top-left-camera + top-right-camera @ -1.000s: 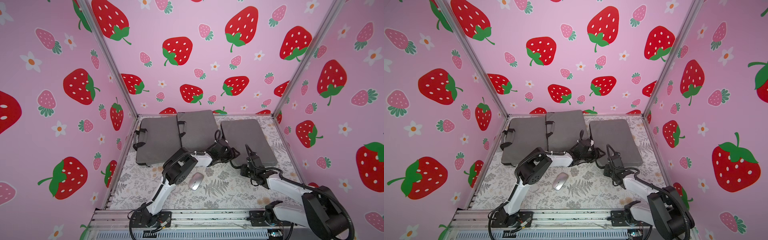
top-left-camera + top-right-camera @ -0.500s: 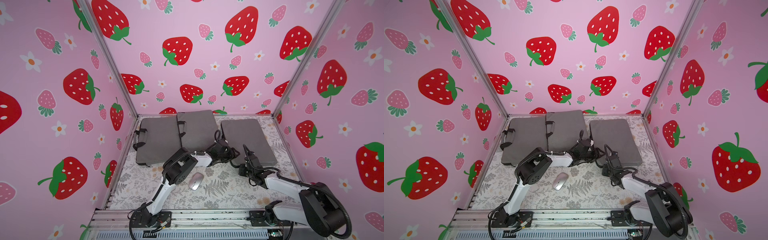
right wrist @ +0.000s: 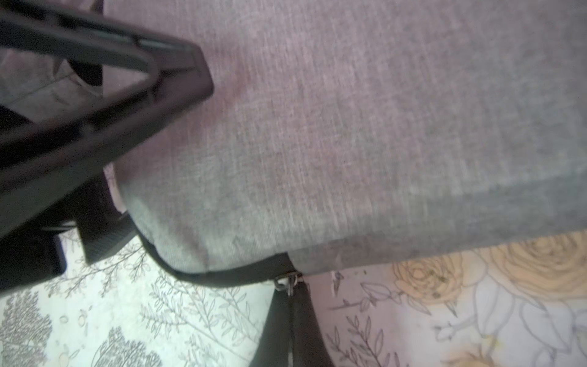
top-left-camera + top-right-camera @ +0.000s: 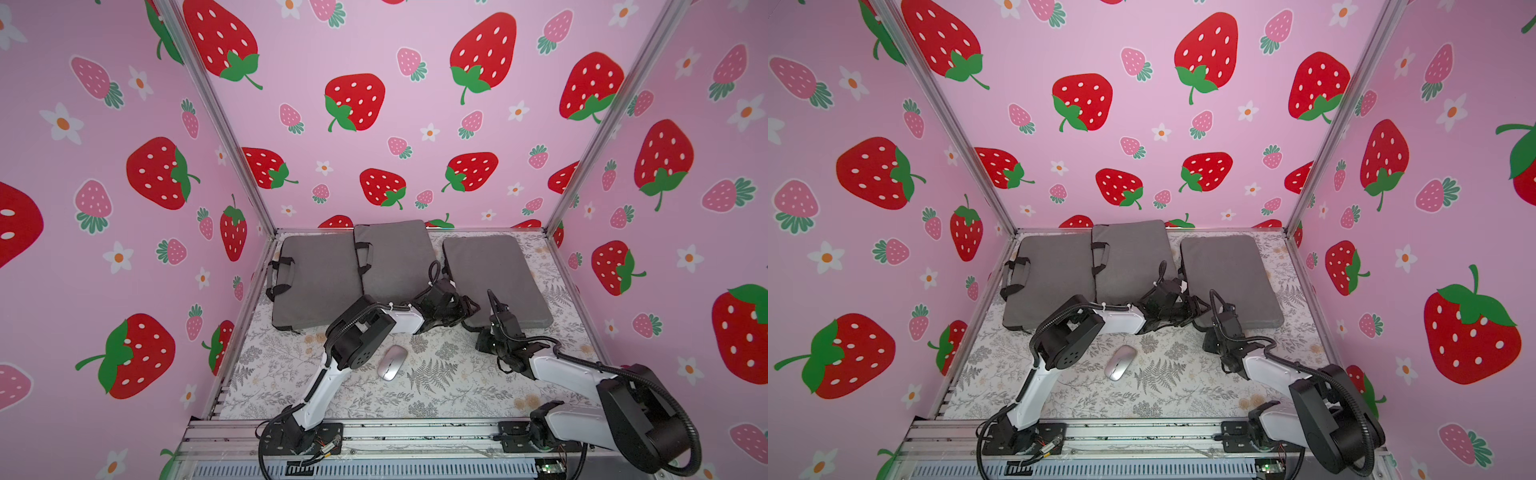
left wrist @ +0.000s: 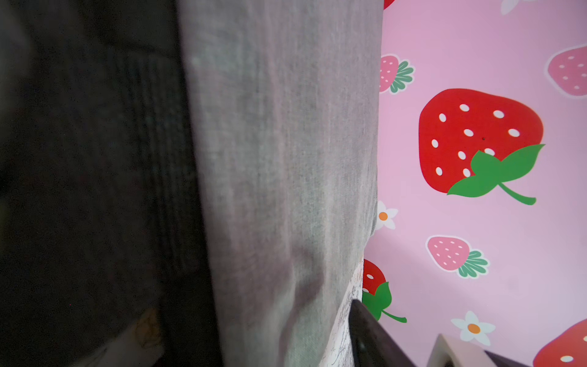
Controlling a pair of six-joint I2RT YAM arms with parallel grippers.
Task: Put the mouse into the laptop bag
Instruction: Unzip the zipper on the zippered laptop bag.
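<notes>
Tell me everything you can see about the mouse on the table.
The mouse is a silver-grey oval with a smooth, slightly glossy shell, plastic or metal by its look, and no cable showing. It lies flat, top up, on the floral table cover, angled diagonally, nearer the camera than the three grey laptop bags and just beside the left arm's black elbow joint. Nothing grips it.

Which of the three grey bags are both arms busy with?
The right bag, apart from the touching left bag and middle bag; left arm and right arm meet at its near corner.
</notes>
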